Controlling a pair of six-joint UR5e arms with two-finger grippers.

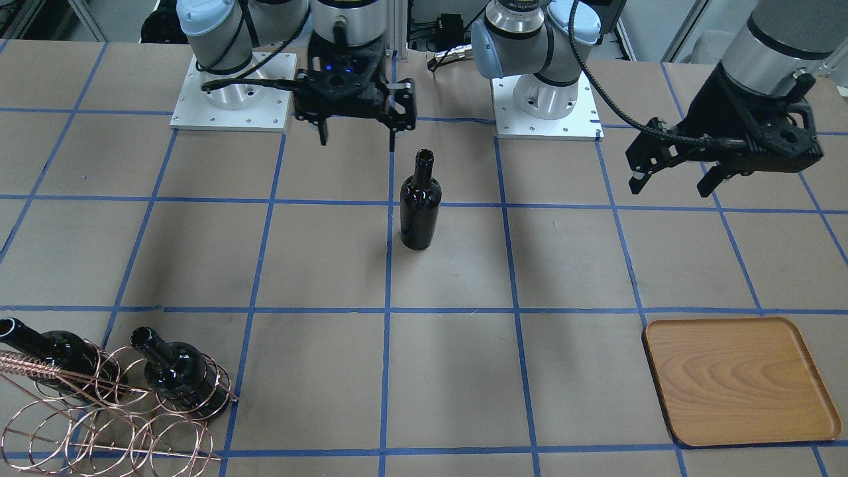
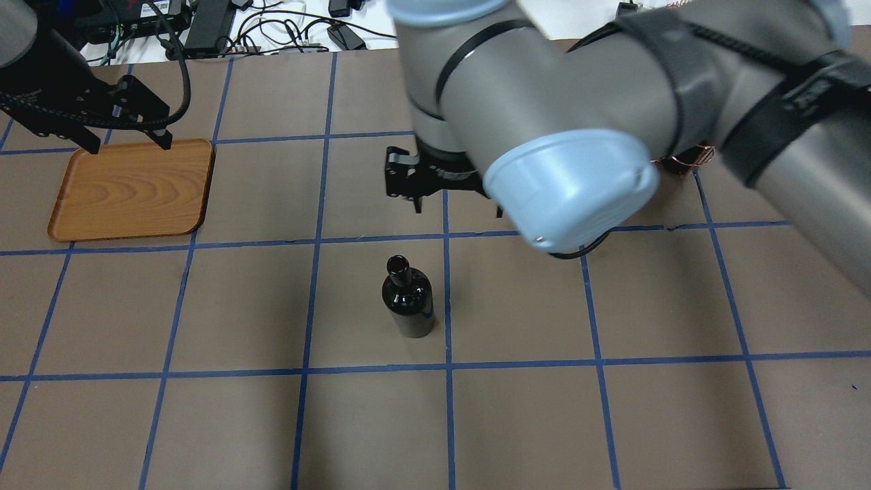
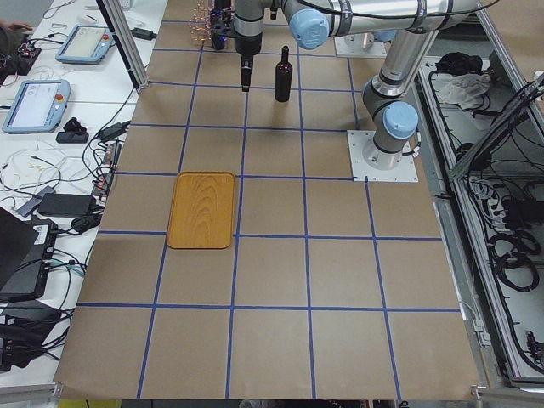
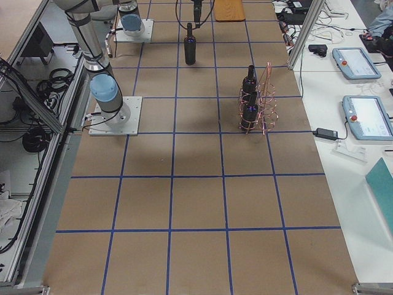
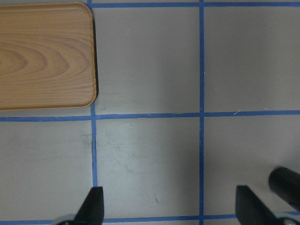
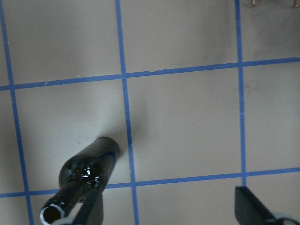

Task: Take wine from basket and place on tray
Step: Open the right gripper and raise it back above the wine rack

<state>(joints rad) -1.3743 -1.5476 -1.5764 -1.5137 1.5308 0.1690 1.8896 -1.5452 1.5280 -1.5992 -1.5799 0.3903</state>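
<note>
One black wine bottle (image 1: 420, 205) stands upright alone mid-table; it also shows in the overhead view (image 2: 407, 299) and the right wrist view (image 6: 84, 183). My right gripper (image 1: 358, 136) hangs open and empty above the table just left of that bottle in the front view, apart from it. The copper wire basket (image 1: 99, 404) holds two more black bottles (image 1: 175, 374). The wooden tray (image 1: 739, 381) lies bare. My left gripper (image 1: 670, 189) is open and empty, held high near the tray's edge (image 2: 129, 144).
The table is brown paper with a blue tape grid. The two arm base plates (image 1: 232, 93) sit at the robot's edge. In the left wrist view the tray (image 5: 44, 56) is upper left and the bottle's base (image 5: 287, 185) lower right.
</note>
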